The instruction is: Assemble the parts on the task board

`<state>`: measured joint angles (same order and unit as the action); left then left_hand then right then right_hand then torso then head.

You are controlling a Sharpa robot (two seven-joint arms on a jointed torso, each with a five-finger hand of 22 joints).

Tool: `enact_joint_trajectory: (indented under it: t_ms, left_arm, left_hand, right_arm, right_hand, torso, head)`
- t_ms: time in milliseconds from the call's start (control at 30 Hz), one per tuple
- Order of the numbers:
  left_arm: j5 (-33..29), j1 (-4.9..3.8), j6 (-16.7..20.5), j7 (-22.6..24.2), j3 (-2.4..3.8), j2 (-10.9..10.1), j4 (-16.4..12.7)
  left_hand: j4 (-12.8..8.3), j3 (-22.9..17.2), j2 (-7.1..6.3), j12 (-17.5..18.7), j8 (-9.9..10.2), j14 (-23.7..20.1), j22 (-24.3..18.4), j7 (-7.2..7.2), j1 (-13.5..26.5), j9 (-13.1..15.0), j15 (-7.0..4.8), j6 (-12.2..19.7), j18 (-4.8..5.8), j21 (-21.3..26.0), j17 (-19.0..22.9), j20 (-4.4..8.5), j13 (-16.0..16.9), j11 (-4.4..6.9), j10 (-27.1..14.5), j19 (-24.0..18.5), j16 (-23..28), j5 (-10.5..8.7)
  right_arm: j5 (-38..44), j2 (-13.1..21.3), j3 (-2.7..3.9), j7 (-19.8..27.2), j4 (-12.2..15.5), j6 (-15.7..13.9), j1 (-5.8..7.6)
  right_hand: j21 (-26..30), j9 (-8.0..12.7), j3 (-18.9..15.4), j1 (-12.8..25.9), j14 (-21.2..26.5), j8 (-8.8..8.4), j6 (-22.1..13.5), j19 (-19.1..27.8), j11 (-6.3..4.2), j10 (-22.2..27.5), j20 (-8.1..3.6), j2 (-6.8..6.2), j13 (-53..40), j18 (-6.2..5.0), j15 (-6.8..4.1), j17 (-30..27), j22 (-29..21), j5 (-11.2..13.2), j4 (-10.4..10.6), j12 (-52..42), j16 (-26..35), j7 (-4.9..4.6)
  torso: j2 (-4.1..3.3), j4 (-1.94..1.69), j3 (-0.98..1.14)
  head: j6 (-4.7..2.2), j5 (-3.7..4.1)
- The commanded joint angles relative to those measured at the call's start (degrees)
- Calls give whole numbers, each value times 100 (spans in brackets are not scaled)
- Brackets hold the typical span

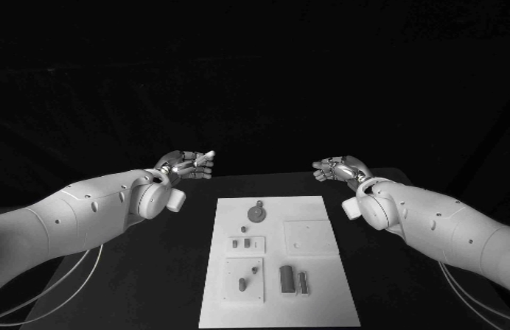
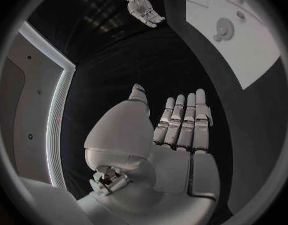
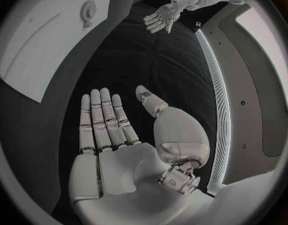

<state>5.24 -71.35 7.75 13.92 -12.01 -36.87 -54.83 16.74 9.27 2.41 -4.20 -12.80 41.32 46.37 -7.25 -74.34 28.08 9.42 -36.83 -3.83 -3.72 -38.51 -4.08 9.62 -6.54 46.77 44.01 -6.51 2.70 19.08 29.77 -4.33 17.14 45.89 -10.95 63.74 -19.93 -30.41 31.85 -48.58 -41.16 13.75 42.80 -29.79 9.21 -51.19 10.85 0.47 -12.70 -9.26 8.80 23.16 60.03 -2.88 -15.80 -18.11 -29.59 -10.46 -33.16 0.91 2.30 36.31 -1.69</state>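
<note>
The white task board [image 1: 319,286] lies in the middle of the black table. On it sit a round grey part [image 1: 256,213] near its far end, two small parts [image 1: 245,242] at mid-left, a slanted part [image 1: 247,280] lower left and two upright dark bars [image 1: 293,279] lower middle. My left hand [image 1: 188,163] hovers beyond the board's far left corner, fingers stretched out flat and holding nothing [image 2: 175,130]. My right hand [image 1: 339,169] hovers beyond the far right corner, also flat and empty [image 3: 113,130]. Each wrist view shows the board [image 2: 262,40] [image 3: 44,40] and the opposite hand [image 2: 144,9] [image 3: 161,18].
A raised square plate [image 1: 309,238] sits on the board's right half. The black tabletop [image 1: 159,271] runs along both sides of the board. Cables [image 1: 64,278] hang under my left arm at the table's left edge.
</note>
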Motion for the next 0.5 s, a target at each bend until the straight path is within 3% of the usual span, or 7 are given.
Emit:
enact_joint_trajectory:
  t_ms: [33, 233, 433, 467, 500]
  left_arm:
    - [-164, -1, -153, 299, 6, 33, 64]
    - [-164, 26, -240, 319, 6, 95, 102]
    - [-149, 53, -275, 338, 7, 121, 103]
    - [-92, 54, -129, 186, 0, 110, 112]
    - [-94, 58, -116, 191, 4, 107, 100]
  left_hand:
    - [10, 39, 32, 26, 21, -54, -40, 26, -52, -6, -8, 55, 87, 5, 41, 0, -35, 12, -42, -54, 39, 22]
    - [10, 42, 64, 12, -15, -67, -100, 48, -60, 9, -12, 23, 120, -1, 97, 9, -82, 32, -29, -91, 52, 22]
    - [8, 35, 89, -4, -49, -52, -133, 33, -91, 21, 2, -22, 134, -7, 129, 16, -109, 17, 7, -95, 46, 22]
    - [-1674, -927, -241, 420, 1280, -4132, -4637, 725, 2183, -2808, -942, 3683, 383, 372, 3851, 408, -962, 654, -4677, -4401, 651, -270]
    - [-1674, -927, -241, 420, 1280, -4132, -4637, 725, 2254, -2808, -942, 3683, 383, 372, 3851, 408, -962, 654, -4677, -4401, 651, -270]
  right_arm:
    - [-261, -25, 13, 232, 9, 371, -29]
    - [-314, -4, 16, 227, 40, 388, -44]
    - [-315, 30, 18, 221, 98, 398, -44]
    - [-235, 22, 14, 112, 67, 233, -45]
    - [-240, 26, 16, 115, 79, 222, -45]
  right_hand:
    - [52, 13, -66, 56, 64, -14, -62, 24, -10, 40, 8, 23, 99, 107, -1, -46, -29, 9, 7, 113, 110, 11]
    - [121, 29, -156, 98, 47, 8, -101, -12, -10, -23, 28, 39, 237, 75, 1, -91, -80, 10, 23, 240, 212, 8]
    - [153, 39, -180, 99, 26, 22, -114, -37, -7, -64, 38, 55, 301, 57, 2, -106, -103, 10, 37, 294, 252, 0]
    - [1993, 3041, -3185, 4858, 4116, -1375, -4280, 2979, -921, 5119, -1085, -47, 1270, 926, -880, -2316, -1868, 288, 1580, 1811, 2959, 1046]
    - [1993, 3041, -3185, 4858, 4116, -1375, -4280, 2979, -921, 5119, -1085, -47, 1270, 926, -880, -2316, -1949, 288, 1580, 1811, 2959, 1046]
  torso:
    - [52, 7, 8]
    - [91, 22, 41]
    - [98, 29, 70]
    - [87, 22, 47]
    - [89, 19, 40]
  head:
    - [-170, -23]
    - [-378, -83]
    - [-485, -107]
    - [-428, -90]
    - [-423, -84]
